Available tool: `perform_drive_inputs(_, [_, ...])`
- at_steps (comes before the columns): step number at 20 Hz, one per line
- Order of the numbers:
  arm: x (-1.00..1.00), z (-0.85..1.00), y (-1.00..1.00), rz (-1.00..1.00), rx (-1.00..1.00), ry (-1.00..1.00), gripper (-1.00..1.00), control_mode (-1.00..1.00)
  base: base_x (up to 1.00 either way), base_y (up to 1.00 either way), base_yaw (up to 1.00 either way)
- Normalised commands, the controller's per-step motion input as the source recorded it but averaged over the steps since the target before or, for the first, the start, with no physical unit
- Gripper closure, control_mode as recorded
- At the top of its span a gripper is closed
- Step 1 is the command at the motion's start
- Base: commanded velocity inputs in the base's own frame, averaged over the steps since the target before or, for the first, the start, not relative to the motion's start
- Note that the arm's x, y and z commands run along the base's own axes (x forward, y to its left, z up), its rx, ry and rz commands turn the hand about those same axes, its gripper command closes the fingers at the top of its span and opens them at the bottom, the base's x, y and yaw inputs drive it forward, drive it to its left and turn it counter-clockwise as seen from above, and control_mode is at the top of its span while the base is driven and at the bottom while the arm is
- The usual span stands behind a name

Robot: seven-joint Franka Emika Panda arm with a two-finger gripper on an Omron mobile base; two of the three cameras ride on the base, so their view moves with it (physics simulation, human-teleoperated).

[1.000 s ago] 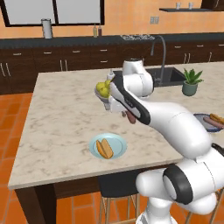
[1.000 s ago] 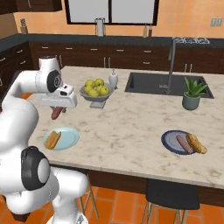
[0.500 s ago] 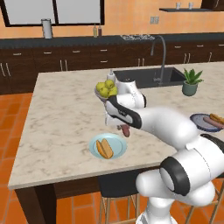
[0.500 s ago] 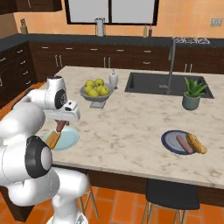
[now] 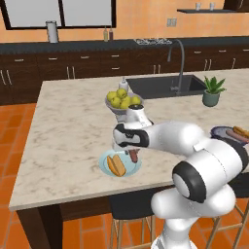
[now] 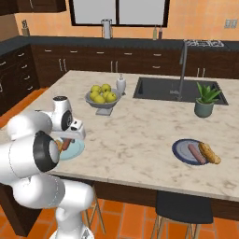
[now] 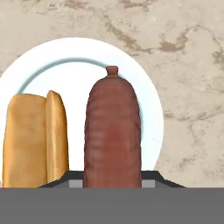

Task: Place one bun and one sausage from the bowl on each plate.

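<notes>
The two-finger gripper (image 5: 132,151) points down over the pale light-blue round plate (image 5: 104,165) near the front edge of the beige marbled stone island counter (image 5: 68,131), its fingers pinching a reddish-brown ridged sausage (image 5: 133,156) that lies roughly level between them. In the hand view the sausage (image 7: 113,131) runs straight out from between the fingers above the plate (image 7: 148,105), alongside a golden split bun (image 7: 36,138) that lies on the plate's other half; whether the sausage touches the plate cannot be told. In the right base view the sausage (image 6: 66,145) shows just under the white hand, over the same plate (image 6: 77,150). Well apart on the counter, the dark blue round plate (image 6: 179,150) carries a second sausage (image 6: 194,153) and a second bun (image 6: 209,153) side by side. A grey pedestal bowl of yellow-green fruit (image 5: 123,101) stands behind the hand
</notes>
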Motion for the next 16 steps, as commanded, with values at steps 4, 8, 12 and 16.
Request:
perform_drive_inputs(4, [0.25, -0.51, 0.21, 0.00, 0.00, 0.02, 1.00, -1.00, 0.00, 0.00, 0.00])
perform_drive_inputs(8, [0.02, -0.32, -0.06, 0.00, 0.02, 0.02, 1.00, -1.00, 0.00, 0.00, 0.00])
perform_drive_inputs(12, [0.00, -0.11, -0.11, 0.00, 0.01, 0.00, 1.00, -1.00, 0.00, 0.00, 0.00])
perform_drive_inputs(16, [0.06, -0.16, 0.00, 0.00, 0.00, -0.02, -1.00, -1.00, 0.00, 0.00, 0.00])
